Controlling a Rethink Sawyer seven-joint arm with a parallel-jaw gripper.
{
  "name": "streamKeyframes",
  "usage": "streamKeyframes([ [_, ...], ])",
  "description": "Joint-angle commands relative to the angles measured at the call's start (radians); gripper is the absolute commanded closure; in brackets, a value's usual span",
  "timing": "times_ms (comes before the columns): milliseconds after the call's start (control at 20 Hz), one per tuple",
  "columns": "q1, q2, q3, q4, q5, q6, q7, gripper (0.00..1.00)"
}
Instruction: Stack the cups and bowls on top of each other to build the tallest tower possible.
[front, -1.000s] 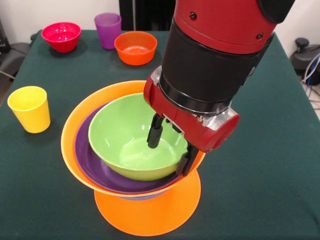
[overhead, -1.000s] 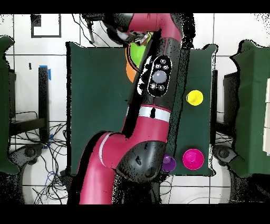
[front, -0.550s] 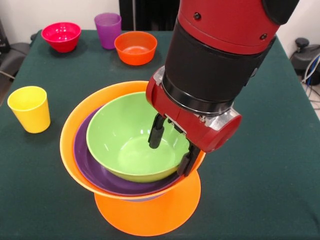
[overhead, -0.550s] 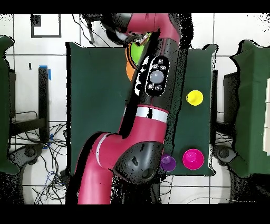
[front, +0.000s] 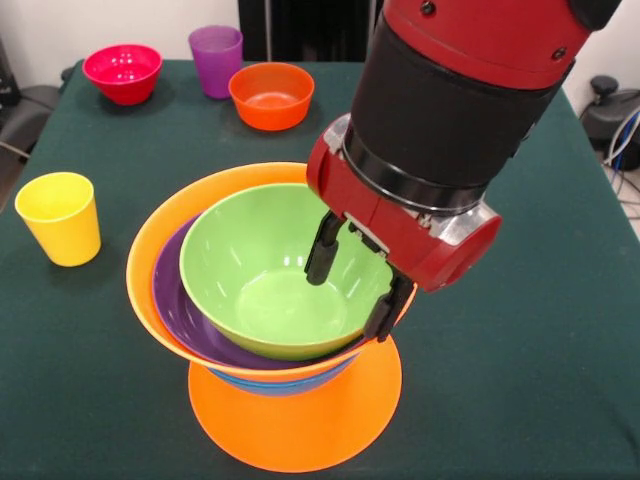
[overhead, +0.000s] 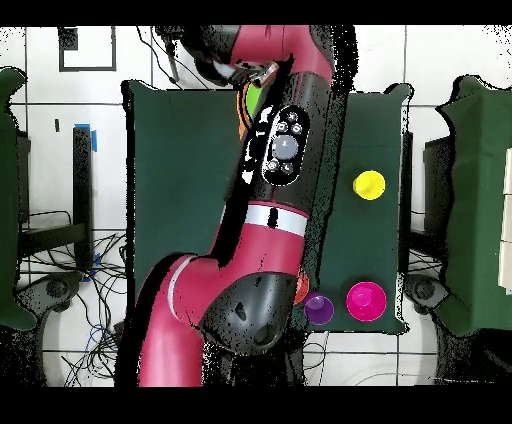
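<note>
The tower stands at the near middle of the front view. A large orange bowl (front: 300, 425) lies upside down at its base, with a blue bowl (front: 270, 383) showing just above. On these rest a second large orange bowl (front: 165, 230), a purple bowl (front: 175, 300) and a green bowl (front: 260, 280), nested. My gripper (front: 355, 278) straddles their right rim, one finger inside the green bowl and one outside, with its jaws open. The yellow cup (front: 58, 217) stands at the left. The purple cup (front: 216, 58) is at the back.
A pink-red bowl (front: 122, 72) and a small orange-red bowl (front: 271, 95) flank the purple cup at the back of the green table (front: 520, 330). Overhead, the arm hides most of the tower; the yellow cup (overhead: 369, 184), purple cup (overhead: 319, 308) and pink-red bowl (overhead: 366, 301) show.
The gripper has shifted right and slightly up, nudging the nested orange, purple and green bowls slightly. The blue bowl beneath them has come into sight.
</note>
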Motion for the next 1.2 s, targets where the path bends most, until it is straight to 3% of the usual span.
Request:
streamKeyframes([
  [50, 0.03, -0.027, 0.074, 0.123, -0.078, -0.04, -0.063, 0.0],
  [700, 0.038, -0.024, 0.098, 0.161, -0.088, -0.082, -0.07, 0.0],
  [1200, 0.064, -0.096, 0.189, 0.338, -0.136, -0.174, -0.108, 0.0],
])
